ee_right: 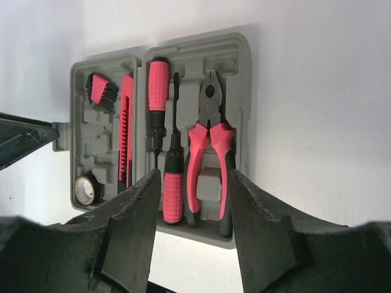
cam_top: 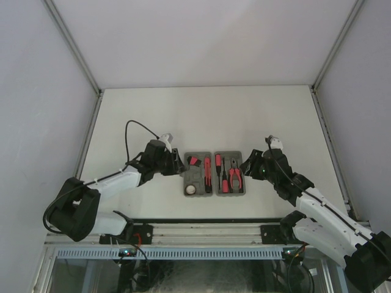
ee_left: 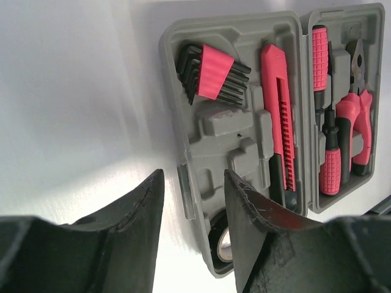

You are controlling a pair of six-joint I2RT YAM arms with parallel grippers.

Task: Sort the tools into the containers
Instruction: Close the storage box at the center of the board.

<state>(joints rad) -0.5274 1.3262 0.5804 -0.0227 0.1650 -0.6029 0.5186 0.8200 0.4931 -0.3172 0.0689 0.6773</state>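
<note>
Two grey trays lie side by side at the table's middle. The left tray (cam_top: 195, 175) (ee_left: 214, 152) holds a set of hex keys (ee_left: 211, 73), a pink utility knife (ee_left: 278, 116) and a dark tape ring (ee_left: 223, 241). The right tray (cam_top: 236, 156) (ee_right: 235, 67) holds two screwdrivers (ee_right: 159, 85) (ee_right: 173, 195) and pliers (ee_right: 211, 140). My left gripper (cam_top: 181, 163) (ee_left: 193, 174) is open and empty, low at the left tray's outer edge. My right gripper (cam_top: 246, 166) (ee_right: 195, 174) is open and empty, just right of the right tray, its jaws framing the pliers' handles.
White walls enclose the white table (cam_top: 208, 116) on three sides. A metal rail (cam_top: 201, 235) runs along the near edge by the arm bases. The left gripper's finger (ee_right: 18, 137) shows at the left of the right wrist view.
</note>
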